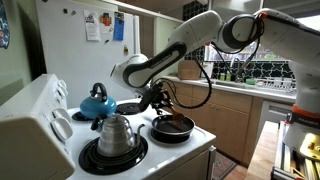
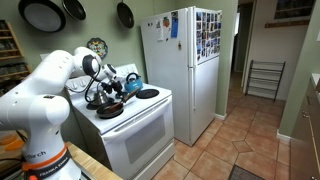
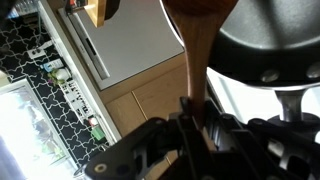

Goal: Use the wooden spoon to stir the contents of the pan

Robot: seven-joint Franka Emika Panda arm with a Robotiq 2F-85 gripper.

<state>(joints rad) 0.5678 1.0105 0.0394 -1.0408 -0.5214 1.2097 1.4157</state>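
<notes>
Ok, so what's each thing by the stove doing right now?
gripper: shut on the wooden spoon.
wooden spoon: held, tip down at the pan.
pan: flat on a front burner.
contents: nothing in the pan.
blue kettle: upright, back burner.
steel kettle: upright, back burner.
fridge: doors shut.

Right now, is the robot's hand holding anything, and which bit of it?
Yes. The gripper is shut on the wooden spoon and grips it by the handle. The spoon's wide end points towards the pan.
</notes>
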